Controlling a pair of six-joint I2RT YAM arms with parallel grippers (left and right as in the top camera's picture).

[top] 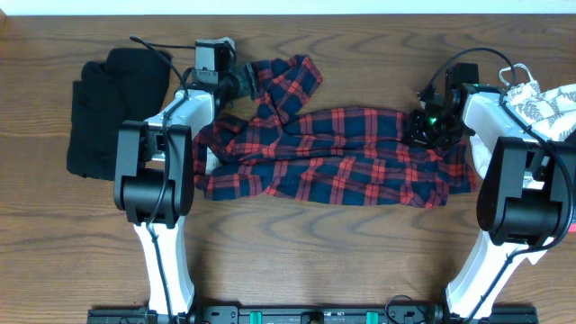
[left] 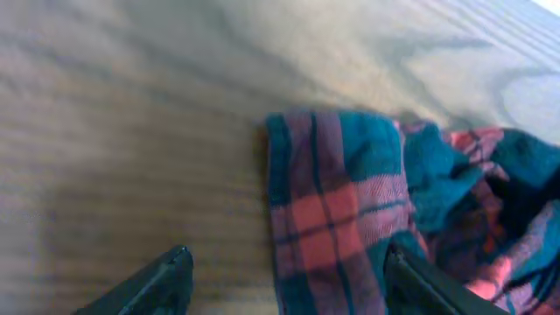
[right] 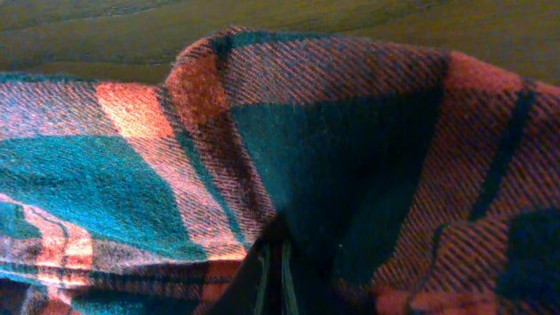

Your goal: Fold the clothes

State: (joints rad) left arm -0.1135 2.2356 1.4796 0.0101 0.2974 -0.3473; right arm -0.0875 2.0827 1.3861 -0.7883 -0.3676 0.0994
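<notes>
Overhead: we are seeing the red-and-navy plaid cloth shirt (top: 333,153) lying crumpled on the wooden table (top: 315,261). Our left gripper (left: 287,262) is hovering, jaws apart, by a sleeve end; our right gripper (right: 273,267) is clamping shirt fabric.

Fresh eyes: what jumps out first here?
A rumpled plaid shirt sprawls across the middle; right jaws are shut on its right end, left jaws open over its sleeve at upper left. A black garment lies far left, a white leaf-print garment far right.
</notes>
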